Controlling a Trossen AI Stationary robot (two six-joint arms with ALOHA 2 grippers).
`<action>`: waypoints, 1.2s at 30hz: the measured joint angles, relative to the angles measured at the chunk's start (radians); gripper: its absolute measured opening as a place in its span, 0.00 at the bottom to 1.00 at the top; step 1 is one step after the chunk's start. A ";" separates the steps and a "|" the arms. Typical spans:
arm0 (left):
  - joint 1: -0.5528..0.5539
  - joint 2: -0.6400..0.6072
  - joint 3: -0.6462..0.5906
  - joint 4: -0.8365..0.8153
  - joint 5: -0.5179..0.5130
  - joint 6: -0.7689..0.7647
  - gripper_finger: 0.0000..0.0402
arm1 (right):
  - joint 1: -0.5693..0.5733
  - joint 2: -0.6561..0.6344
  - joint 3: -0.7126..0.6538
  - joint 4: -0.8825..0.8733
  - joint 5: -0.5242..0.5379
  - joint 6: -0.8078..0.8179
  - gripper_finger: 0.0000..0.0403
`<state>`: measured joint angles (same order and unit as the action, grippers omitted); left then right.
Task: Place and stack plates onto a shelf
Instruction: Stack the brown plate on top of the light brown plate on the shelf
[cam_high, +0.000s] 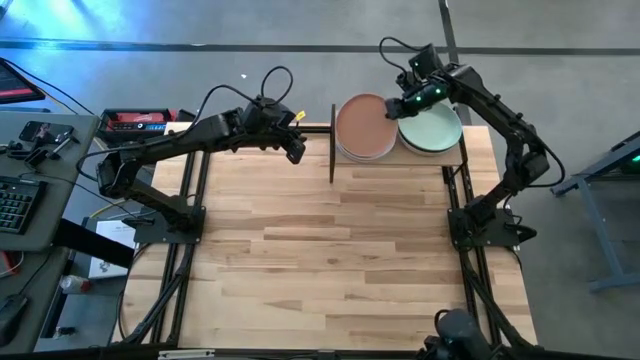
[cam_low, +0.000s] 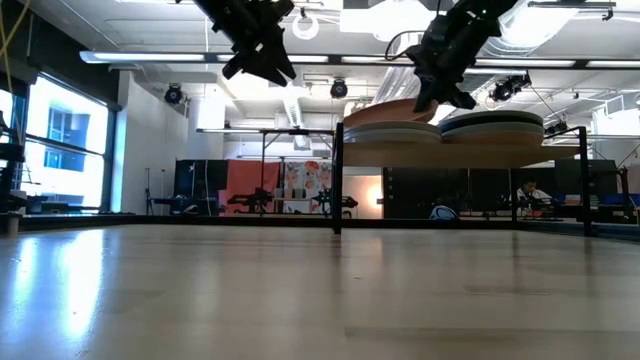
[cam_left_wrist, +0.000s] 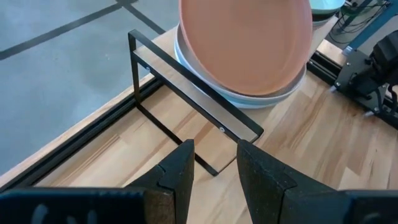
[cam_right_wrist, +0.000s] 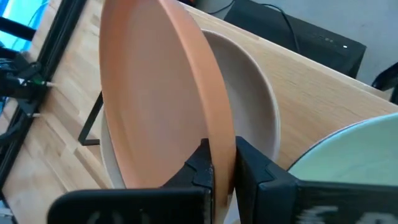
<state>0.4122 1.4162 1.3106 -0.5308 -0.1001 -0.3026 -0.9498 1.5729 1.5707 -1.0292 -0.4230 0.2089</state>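
Observation:
The shelf (cam_low: 460, 155) stands on thin black posts at the table's far side and carries two stacks of plates. On the left stack a peach plate (cam_high: 364, 127) sits tilted, above pale plates (cam_left_wrist: 249, 99). A mint green plate (cam_high: 432, 130) tops the right stack. Between the two stacks, above them, my right gripper (cam_high: 398, 108) is shut on the peach plate. My left gripper (cam_high: 297, 152) hovers open just left of the shelf's black end frame (cam_left_wrist: 186, 93), with nothing between its fingers (cam_left_wrist: 180, 168). My right gripper pinches the peach plate's rim (cam_right_wrist: 219, 134) between its two fingers, on the side nearest the mint stack. One finger is on the plate's upper face, the other on its underside. The fingers slant down from the far right. The plate is tilted, held edge raised (cam_low: 418, 103), opposite edge low on the stack.
Bare plank tabletop (cam_high: 330, 250) stretches from the shelf to the near edge. Left of the table, a desk holds a keyboard (cam_high: 12, 205) and tools. The arms' black bases (cam_high: 170, 225) stand at the table's left and right sides.

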 joint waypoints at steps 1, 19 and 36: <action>0.000 0.000 0.000 0.000 0.000 0.000 0.28 | 0.002 0.000 0.000 -0.004 0.010 0.000 0.02; 0.000 0.000 0.000 -0.035 0.002 -0.003 0.28 | 0.043 -0.003 0.000 -0.016 0.125 0.015 0.32; 0.000 0.000 0.000 -0.042 0.003 -0.019 0.28 | 0.040 -0.092 0.000 -0.100 0.128 0.041 0.32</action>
<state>0.4122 1.4162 1.3102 -0.5732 -0.0971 -0.3216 -0.9096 1.4810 1.5707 -1.1293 -0.2951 0.2495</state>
